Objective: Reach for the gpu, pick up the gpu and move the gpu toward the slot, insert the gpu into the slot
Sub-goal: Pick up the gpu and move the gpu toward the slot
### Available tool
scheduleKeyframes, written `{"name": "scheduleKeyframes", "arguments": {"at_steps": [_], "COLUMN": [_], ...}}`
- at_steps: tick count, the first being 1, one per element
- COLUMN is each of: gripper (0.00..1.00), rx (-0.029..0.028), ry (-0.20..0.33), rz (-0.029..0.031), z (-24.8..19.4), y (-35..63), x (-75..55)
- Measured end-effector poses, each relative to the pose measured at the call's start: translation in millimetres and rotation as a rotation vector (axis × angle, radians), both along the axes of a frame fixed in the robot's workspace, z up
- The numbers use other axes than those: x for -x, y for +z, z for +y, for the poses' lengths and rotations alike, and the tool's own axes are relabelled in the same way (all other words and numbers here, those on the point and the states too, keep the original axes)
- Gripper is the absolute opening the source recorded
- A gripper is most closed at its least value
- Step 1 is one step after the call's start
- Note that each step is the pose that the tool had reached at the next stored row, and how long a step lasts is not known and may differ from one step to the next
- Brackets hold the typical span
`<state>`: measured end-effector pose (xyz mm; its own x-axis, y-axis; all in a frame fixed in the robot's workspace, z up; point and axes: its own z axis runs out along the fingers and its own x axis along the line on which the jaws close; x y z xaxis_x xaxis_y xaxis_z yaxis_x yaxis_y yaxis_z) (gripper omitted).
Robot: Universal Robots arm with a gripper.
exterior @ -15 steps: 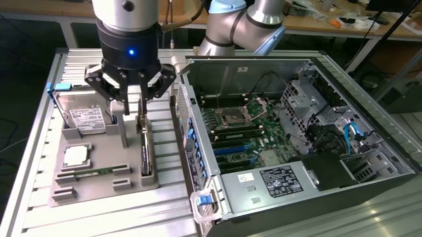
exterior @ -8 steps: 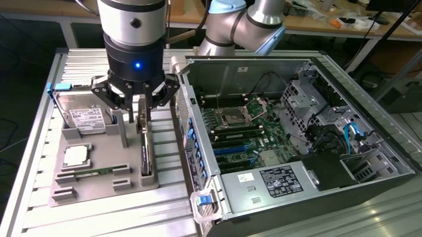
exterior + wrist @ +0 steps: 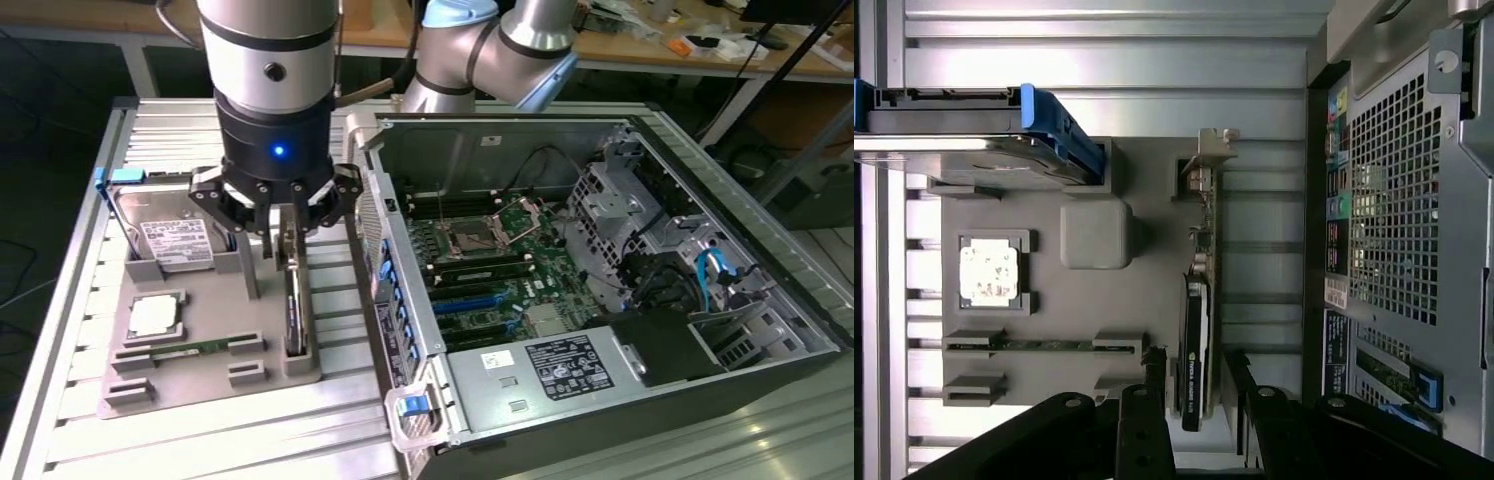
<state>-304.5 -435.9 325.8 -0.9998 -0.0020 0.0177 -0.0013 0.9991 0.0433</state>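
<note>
I see the jaws released, one on each side of the graphics card, not gripping it. The card stands on edge in the gray tray on the table, to the exterior view's left of the open computer case.

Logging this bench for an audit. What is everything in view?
table: one, silver, under everything
holder: one, grey, on the table
graphics card: one, black, on edge in the holder
hard drive: one, silver, on the holder
processor chip: one, silver, on the holder
memory stick: one, green, on the holder
computer case: one, silver, open, exterior view's right
motherboard: one, green, inside the case
slots: two, blue, on the motherboard
arm: one, silver and black, above the holder
pincer: one, black, open, straddling the graphics card
</note>
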Motion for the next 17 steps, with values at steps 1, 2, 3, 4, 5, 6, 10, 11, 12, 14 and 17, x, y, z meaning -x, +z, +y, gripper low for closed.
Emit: {"name": "scheduleKeyframes", "arguments": {"at_steps": [1, 2, 3, 4, 5, 6, 10, 11, 12, 14, 17], "gripper": [0.36, 0.36, 0.36, 0.36, 0.36, 0.36, 0.36, 0.36, 0.36, 0.36, 0.36], "rx": [0.0, -0.0001, -0.0001, -0.0001, 0.0, 0.0, -0.0001, 0.0, 0.0, 0.0, 0.0], "ry": [-0.003, -0.006, -0.009, -0.012, -0.014, -0.017, -0.026, -0.029, -0.031, -0.035, -0.041], "rz": [0.0, -0.0001, -0.0001, -0.0001, 0.0, 0.0, -0.0002, -0.0001, -0.0001, -0.0001, -0.0001], "z": [0.0, 0.0, 0.0, 0.0, 0.0, 0.0, 0.0, -0.1, -0.1, -0.1, -0.1], "y": [-1.9, -3.6, -6.1, -7.9, -9.7, -11.4, -18.8, -20.5, -22.0, -25.3, -30.2], "x": [0.0, -0.2, -0.4, -0.5, -0.6, -0.6, -1.0, -1.1, -1.1, -1.3, -1.5]}}
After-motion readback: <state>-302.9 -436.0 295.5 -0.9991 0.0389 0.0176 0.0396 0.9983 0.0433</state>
